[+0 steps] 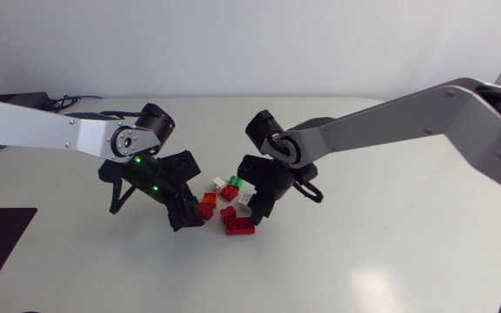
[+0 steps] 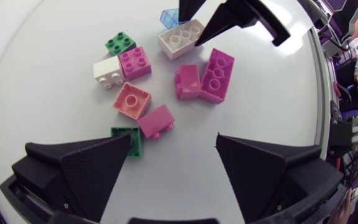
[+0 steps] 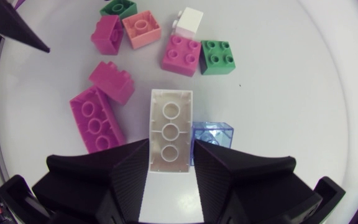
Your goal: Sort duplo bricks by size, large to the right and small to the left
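A pile of duplo bricks lies mid-table between my two grippers. My right gripper has both fingers against the long sides of a large white brick, which lies hollow side up on the table. A clear blue brick touches that brick by the right finger. A large magenta brick lies on its other side. My left gripper hangs open above the pile's near edge, with a small pink brick just ahead of it and a green brick at one fingertip. The head view shows both grippers low over the pile.
Other small bricks lie further ahead of the right gripper: magenta, green, white, salmon. My left gripper's finger stands just past the pile. Bare white table spreads out on both sides.
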Tool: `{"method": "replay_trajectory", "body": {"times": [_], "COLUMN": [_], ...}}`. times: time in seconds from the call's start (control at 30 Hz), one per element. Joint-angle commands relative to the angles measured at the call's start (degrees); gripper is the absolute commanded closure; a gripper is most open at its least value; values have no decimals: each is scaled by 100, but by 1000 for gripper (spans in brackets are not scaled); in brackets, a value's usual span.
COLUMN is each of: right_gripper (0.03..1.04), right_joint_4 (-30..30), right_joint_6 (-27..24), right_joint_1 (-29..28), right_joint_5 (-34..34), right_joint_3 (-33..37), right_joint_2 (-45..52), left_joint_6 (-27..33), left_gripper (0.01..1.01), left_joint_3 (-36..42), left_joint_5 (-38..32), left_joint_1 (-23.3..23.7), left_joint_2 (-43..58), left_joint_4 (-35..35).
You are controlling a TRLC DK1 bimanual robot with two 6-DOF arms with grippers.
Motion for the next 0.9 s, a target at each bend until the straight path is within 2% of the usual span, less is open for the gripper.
{"method": "replay_trajectory", "body": {"times": [0.0,0.2,0.43,0.63,0.77,0.83,0.87], "right_gripper": [792,789,782,767,413,149,121], "right_joint_4": [9,-26,149,211,202,202,202], "right_joint_6": [-73,-152,-618,-715,-680,-671,-671], "right_joint_1": [-13,-356,-1191,-1314,-1253,-1261,-1261], "right_joint_5": [25,-63,-107,-230,-230,-230,-230], "right_joint_3": [-354,-1154,-2183,-2306,-2341,-2393,-2420], "right_joint_2": [-646,-1578,-1718,-1534,-1490,-1525,-1551], "left_joint_6": [109,56,56,21,-5,-14,-14], "left_gripper": [74,74,72,74,74,72,72], "left_joint_3": [121,183,174,218,244,244,244], "left_joint_5": [29,38,29,38,29,29,29], "left_joint_1": [-51,-157,-209,-306,-367,-367,-367], "left_joint_2": [-20,24,59,121,121,112,112], "left_joint_4": [-69,-69,-69,-69,-69,-69,-69]}}
